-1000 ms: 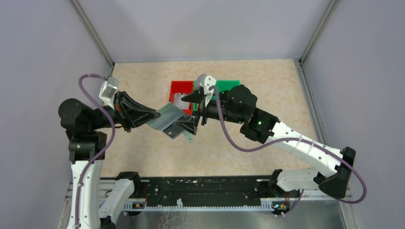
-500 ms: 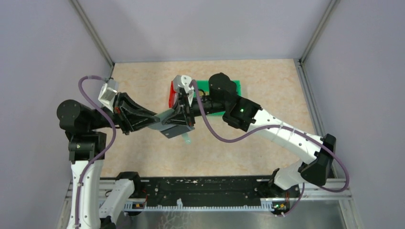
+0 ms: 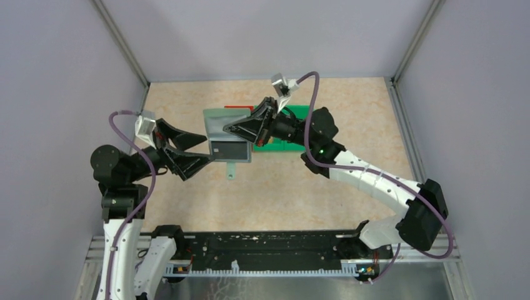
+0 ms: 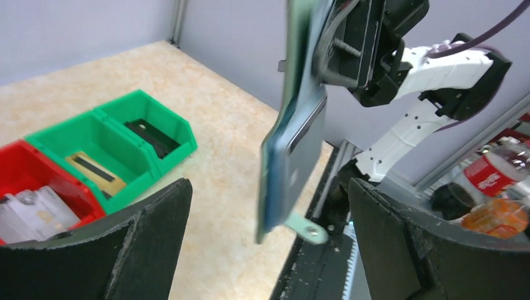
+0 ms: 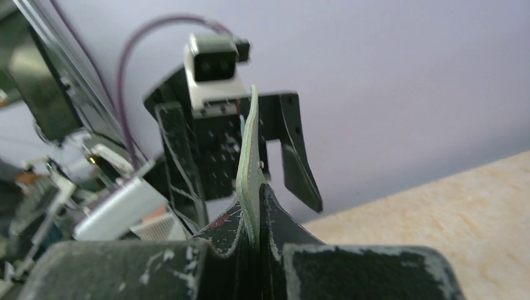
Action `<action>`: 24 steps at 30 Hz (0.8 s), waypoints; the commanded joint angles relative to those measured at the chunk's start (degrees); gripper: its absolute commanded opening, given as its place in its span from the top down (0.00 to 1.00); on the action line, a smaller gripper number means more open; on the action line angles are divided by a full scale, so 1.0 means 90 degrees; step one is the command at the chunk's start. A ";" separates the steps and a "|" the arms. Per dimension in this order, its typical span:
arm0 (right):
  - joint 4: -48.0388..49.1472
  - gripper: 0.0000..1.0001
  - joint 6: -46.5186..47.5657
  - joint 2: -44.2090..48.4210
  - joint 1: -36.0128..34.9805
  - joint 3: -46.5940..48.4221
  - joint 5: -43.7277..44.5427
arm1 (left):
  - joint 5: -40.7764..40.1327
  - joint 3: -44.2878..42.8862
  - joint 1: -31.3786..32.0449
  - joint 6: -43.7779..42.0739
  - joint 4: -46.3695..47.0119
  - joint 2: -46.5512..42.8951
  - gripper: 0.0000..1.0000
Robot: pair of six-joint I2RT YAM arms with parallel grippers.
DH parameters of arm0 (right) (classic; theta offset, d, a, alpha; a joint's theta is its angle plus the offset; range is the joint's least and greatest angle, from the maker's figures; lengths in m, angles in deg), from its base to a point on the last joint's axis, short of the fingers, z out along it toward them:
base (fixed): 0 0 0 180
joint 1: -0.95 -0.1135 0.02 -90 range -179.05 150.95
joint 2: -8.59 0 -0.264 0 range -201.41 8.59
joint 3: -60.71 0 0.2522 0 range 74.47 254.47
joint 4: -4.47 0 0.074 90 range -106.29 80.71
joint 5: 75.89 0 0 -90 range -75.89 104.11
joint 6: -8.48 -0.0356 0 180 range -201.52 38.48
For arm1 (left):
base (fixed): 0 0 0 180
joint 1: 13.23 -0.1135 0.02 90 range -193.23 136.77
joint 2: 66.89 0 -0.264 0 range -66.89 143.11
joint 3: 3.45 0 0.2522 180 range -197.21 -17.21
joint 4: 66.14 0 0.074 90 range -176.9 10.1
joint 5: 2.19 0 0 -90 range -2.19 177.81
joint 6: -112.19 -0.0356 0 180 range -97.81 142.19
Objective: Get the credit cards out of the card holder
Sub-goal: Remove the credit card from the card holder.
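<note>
The right claw [image 3: 232, 129] clamps the card holder [image 3: 215, 122] in the air above the bench [image 3: 356, 125]. The left claw [image 3: 201, 150] is spread wide beside it, holding nothing.

Red bin [image 4: 19, 165] just beside green bins [image 4: 159, 159], beige speckled table [image 3: 350, 181], lilac walls [image 3: 62, 56]

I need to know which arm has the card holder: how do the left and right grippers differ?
The left gripper is open and empty; the right gripper is shut on the card holder. The left gripper's fingers stand wide on either side of the holder, apart from it; the right gripper's fingers pinch it. Both are black and held above the table.
</note>
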 commanded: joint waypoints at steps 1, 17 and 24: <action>0.2784 1.00 -0.2085 0.0007 -0.0054 -0.0366 0.0787 | -0.0173 0.0636 0.0026 0.1274 0.1508 -0.0354 0.01; 0.4414 1.00 -0.3160 -0.1009 -0.0742 -0.0462 0.1861 | 0.1212 0.1200 0.0037 0.2586 0.3422 -0.0573 0.23; 0.4673 1.00 -0.3420 -0.1073 -0.0742 -0.0558 0.2017 | 0.1903 0.1299 0.0035 0.2753 0.4033 -0.0644 0.35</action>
